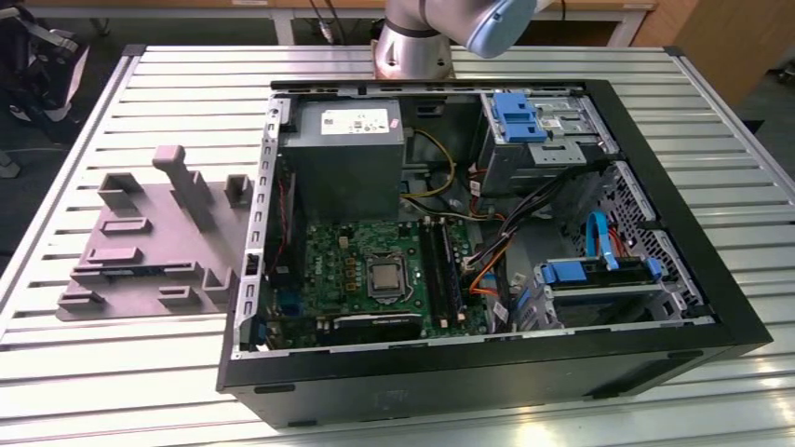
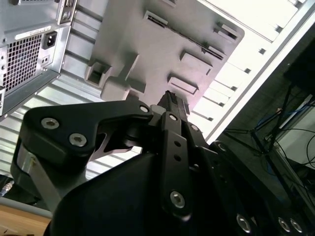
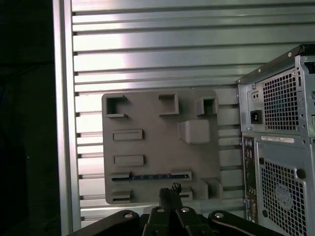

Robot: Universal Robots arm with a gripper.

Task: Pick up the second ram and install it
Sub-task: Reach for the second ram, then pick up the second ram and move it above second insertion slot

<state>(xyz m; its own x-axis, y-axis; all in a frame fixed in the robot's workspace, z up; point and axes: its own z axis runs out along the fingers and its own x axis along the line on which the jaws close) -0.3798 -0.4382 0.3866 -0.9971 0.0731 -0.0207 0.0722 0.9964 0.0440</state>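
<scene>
table (image 1: 149, 391): slatted metal, bearing case and tray side by side.
case (image 1: 497, 377): open black tower laid on its side, board facing up; rear panel with grilles and sockets seen in both wrist views.
arm (image 1: 416, 42): base behind the case in the exterior view; wrist held well above the tray by the look of it, looking nearly straight down on it, tool aimed at the tray and not at the case.
tray (image 1: 149, 244): grey, moulded, on the exterior view's left of the case and apart from it; raised blocks and shallow pockets.
slots (image 1: 437, 270): long, black, on the board beside the processor socket; cannot tell whether any is filled.
gripper (image 3: 170, 191): fingers pressed together, nothing between them; tip hangs over the tray's edge row, just beside the ram's line in the first wrist view.
ram (image 3: 150, 176): thin blue-green stick on edge in a tray groove between two end blocks, untouched; pick-up not yet begun, by this reading. best done by spreading the fingers before going down, centring on the stick's middle, squaring the pads across its thin faces, clearing the end blocks, pinching lightly, lifting straight to avoid jamming in the groove.
</scene>
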